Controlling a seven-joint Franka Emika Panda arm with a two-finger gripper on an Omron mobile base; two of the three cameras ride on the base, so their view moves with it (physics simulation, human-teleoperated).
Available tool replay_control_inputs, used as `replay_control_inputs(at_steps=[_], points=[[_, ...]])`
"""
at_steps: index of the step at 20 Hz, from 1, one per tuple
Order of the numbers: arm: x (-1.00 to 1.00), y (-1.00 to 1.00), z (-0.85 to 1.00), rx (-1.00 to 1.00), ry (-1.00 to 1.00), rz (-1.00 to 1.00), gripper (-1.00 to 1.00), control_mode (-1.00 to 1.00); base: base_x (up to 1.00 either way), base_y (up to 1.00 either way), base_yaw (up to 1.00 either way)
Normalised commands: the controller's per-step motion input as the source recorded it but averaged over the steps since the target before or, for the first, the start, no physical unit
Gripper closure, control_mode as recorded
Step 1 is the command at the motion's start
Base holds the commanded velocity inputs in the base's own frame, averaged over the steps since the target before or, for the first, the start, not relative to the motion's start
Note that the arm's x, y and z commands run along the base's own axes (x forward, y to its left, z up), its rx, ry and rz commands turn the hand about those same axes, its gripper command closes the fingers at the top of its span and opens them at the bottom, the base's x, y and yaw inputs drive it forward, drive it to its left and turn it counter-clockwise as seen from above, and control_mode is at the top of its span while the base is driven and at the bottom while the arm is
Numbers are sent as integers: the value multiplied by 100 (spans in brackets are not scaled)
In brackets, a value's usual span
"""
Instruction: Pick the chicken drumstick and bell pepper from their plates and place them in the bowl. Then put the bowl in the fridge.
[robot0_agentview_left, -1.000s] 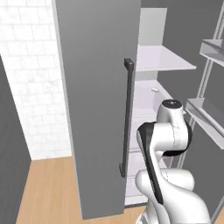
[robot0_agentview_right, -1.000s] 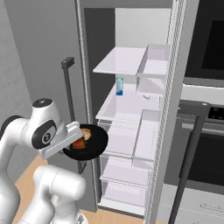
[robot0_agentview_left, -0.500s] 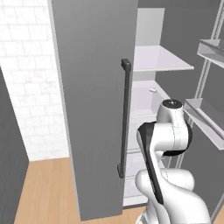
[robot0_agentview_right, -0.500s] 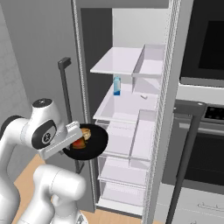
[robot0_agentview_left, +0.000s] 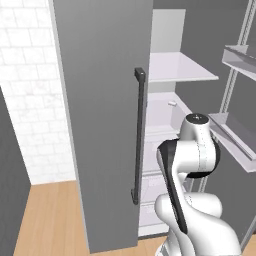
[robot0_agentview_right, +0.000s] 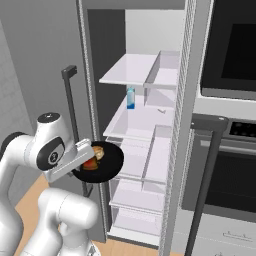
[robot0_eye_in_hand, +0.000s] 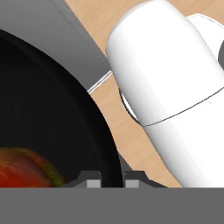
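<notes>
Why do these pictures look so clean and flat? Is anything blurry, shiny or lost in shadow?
They are computer-rendered. Left base view: even light, sharp edges, no glare on the fridge door. Right base view: the black bowl shows barely any shine, and the food in it looks small and coarse. Hand view: the bowl's inside is pure black, detail lost; the red pepper looks soft up close.

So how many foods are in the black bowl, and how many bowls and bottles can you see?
Foods in the bowl: 2, the bell pepper and the chicken drumstick
Black bowl: 1, held by the gripper
Blue bottle on a fridge shelf: 1
Total: 4
</notes>
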Motion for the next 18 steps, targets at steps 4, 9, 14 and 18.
replay_control_inputs(at_steps=[4, 9, 14, 18], points=[[0, 0, 0, 0, 0, 0, 100, 100, 22, -9, 0], [25, -15, 1, -6, -4, 0, 100, -100, 7, 0, 0], [40, -33, 1, -17, -11, 8, 100, -100, 0, 0, 0], [72, -43, 14, -9, -3, 16, 100, -100, 0, 0, 0]])
